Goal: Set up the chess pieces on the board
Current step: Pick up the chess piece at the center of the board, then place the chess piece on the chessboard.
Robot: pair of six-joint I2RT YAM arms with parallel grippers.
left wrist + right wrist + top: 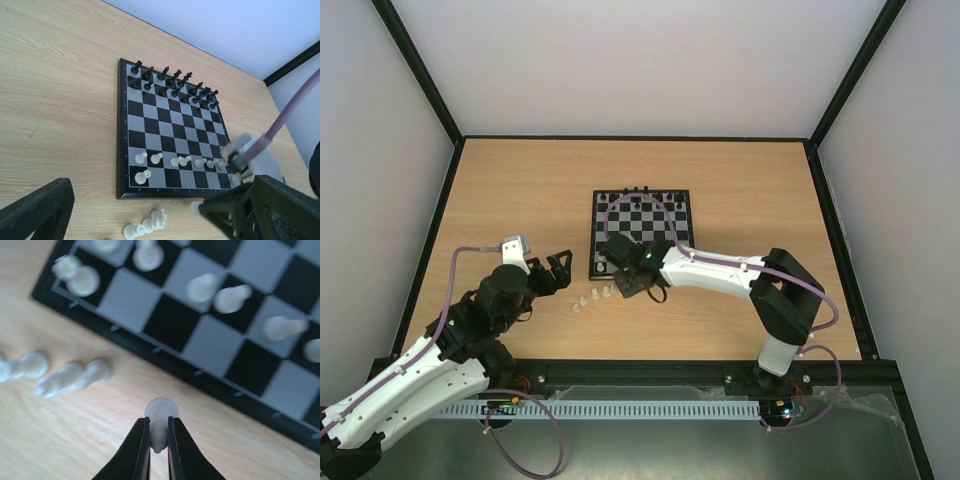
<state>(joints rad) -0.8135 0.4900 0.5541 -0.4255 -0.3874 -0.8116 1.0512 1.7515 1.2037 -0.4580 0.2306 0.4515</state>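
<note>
Right fingers (144, 437) pinch one whitish chess piece (161, 412) beside the board (170, 322); left fingers (558, 270) gape wide, holding nothing.

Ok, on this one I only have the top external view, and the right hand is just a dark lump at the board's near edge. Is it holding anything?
Observer: Yes. In the right wrist view the right hand is shut on a white piece, pinched between its fingers.
Operator: Is it over a square yet?
Observer: No. It is over the bare table, just outside the black border of the board.
Operator: And the whitish specks beside it, are they standing?
Observer: Yes. The loose pieces stand upright on the table.
</note>
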